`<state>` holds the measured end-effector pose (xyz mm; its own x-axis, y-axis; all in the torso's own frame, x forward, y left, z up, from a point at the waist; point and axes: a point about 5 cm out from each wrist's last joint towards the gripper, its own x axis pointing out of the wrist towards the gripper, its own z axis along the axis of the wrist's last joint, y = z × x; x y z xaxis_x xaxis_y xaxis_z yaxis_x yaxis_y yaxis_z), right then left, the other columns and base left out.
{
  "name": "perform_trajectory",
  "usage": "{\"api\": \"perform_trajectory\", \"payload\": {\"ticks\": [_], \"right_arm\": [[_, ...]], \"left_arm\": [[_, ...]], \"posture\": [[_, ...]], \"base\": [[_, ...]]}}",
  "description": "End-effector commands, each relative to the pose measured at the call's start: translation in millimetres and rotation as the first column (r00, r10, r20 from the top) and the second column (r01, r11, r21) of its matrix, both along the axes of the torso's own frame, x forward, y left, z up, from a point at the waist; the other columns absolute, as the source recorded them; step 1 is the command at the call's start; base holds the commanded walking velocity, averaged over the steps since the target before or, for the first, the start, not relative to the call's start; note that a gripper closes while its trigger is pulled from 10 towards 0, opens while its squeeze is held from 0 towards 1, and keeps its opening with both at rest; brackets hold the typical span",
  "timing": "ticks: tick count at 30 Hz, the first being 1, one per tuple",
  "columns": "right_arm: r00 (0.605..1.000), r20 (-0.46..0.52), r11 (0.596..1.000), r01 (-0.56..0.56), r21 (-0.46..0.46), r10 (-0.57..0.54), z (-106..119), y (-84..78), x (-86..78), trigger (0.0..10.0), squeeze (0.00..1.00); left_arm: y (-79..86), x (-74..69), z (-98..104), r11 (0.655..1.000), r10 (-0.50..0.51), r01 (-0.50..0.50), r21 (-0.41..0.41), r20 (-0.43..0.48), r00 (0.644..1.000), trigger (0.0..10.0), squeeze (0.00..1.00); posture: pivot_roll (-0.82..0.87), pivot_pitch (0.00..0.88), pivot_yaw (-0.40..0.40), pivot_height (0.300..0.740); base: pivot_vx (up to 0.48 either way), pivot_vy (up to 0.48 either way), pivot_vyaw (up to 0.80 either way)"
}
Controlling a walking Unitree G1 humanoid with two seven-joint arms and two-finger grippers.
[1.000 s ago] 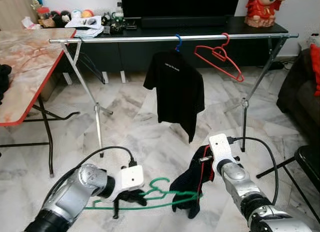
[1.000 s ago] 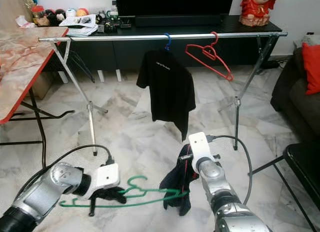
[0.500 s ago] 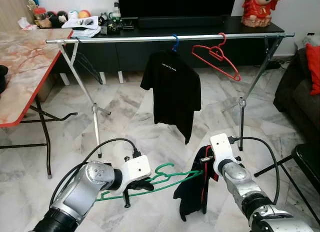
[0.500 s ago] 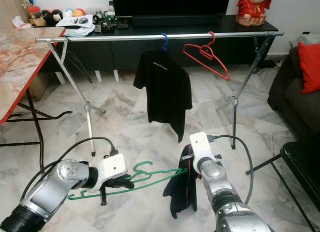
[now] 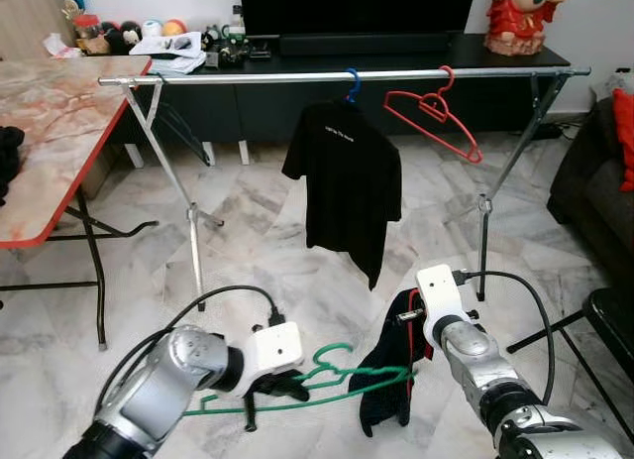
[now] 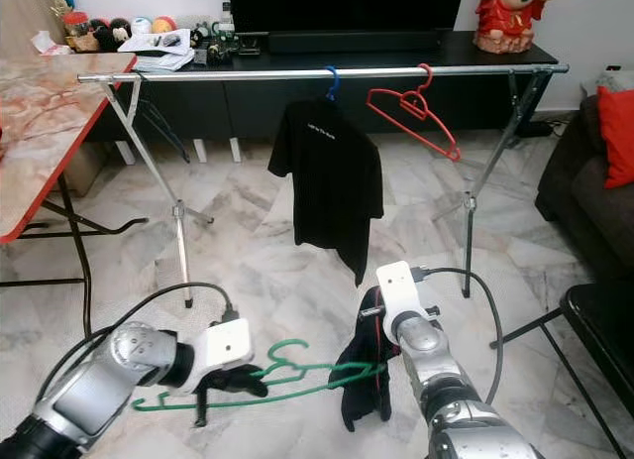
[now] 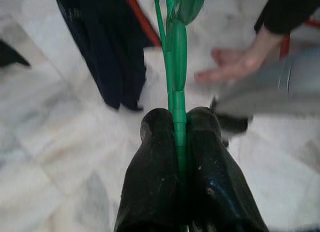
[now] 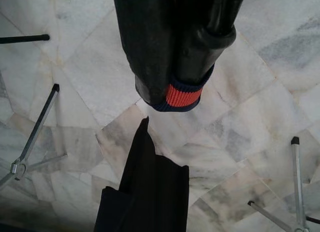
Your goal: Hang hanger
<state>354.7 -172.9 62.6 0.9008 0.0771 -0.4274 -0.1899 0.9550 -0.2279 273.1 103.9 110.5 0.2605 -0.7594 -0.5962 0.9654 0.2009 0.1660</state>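
- Left eye view: the left gripper (image 5: 269, 387) is low over the marble floor (image 5: 287, 271), its black fingers closed on the green hanger (image 5: 327, 378). The hanger runs roughly level from those fingers across to the right gripper (image 5: 404, 330), which pinches a dark garment with red trim (image 5: 391, 365); the garment droops below the right jaws and hangs behind the hanger's far end. Well beyond both grippers stands the clothes rail (image 5: 337, 76), carrying a black T-shirt (image 5: 342, 186) on a blue hook and, just beside it, an empty red hanger (image 5: 433, 112). A marble-topped table (image 5: 45, 142) stands off to the left gripper's side.
- Right eye view: the same scene; the green hanger's hook (image 6: 282, 352) curls up just past the left jaws, well below the rail. A dark TV cabinet (image 6: 347, 53) runs behind the rail.
- Left wrist view: the two fingers (image 7: 155, 182) are clamped tight on the hanger's green bar, which extends straight out from between them. Beyond the tips hangs the dark garment with its red stripe, and to one side a person's hand (image 7: 235, 66) in a dark sleeve.
- Right wrist view: the jaws are shut on dark cloth with a red-and-navy cuff (image 8: 182, 94). Past the fingertips lie the marble floor, the rail's metal legs (image 8: 30, 147) and more dark cloth.
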Motion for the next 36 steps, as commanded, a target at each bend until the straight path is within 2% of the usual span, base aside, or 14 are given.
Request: {"api": "perform_trajectory", "payload": {"ticks": [1, 7, 16, 23, 27, 36], "right_arm": [[1.000, 0.024, 1.000, -0.001, 0.011, 0.000, 8, 2.3, 5.3, 10.0, 0.00], [1.000, 0.023, 1.000, 0.000, 0.015, 0.000, 8, 2.0, 5.5, 10.0, 0.00], [1.000, 0.017, 1.000, 0.000, 0.013, 0.000, 6, -0.3, 3.7, 10.0, 0.00], [1.000, 0.015, 1.000, -0.008, 0.019, 0.008, 6, 0.9, 3.5, 10.0, 0.00], [0.999, 0.021, 0.998, -0.037, 0.058, 0.036, 9, 5.8, 5.2, 10.0, 0.00], [0.998, 0.057, 0.996, -0.045, 0.078, 0.041, 18, 4.3, 9.1, 10.0, 0.00]], "left_arm": [[-1.6, 4.3, 5, 0.999, 0.031, -0.030, -0.021, 0.021, 0.999, 10.0, 0.00], [-3.4, 9.6, 5, 0.997, 0.083, -0.082, -0.014, 0.068, 0.994, 10.0, 0.00], [8.2, 14.9, 4, 0.990, 0.128, -0.132, 0.041, 0.102, 0.987, 10.0, 0.00], [2.9, 22.7, 6, 0.981, 0.193, -0.194, -0.006, 0.146, 0.970, 10.0, 0.00], [-1.4, 25.0, 7, 0.973, 0.232, -0.227, -0.049, 0.161, 0.959, 10.0, 0.00], [-2.8, 31.0, 5, 0.956, 0.294, -0.290, -0.050, 0.197, 0.935, 10.0, 0.00]], "posture": [[0.01, 0.071, -0.030, 0.740], [0.01, 0.073, -0.032, 0.740], [0.02, 0.074, -0.031, 0.740], [0.02, 0.074, -0.032, 0.740], [0.01, 0.074, -0.030, 0.740], [0.01, 0.072, -0.028, 0.740]], "base": [[0.000, 0.000, 0.00], [0.000, 0.000, 0.00], [0.000, 0.000, 0.00], [0.000, 0.000, 0.00], [0.000, 0.000, 0.00], [0.000, 0.000, 0.00]]}}
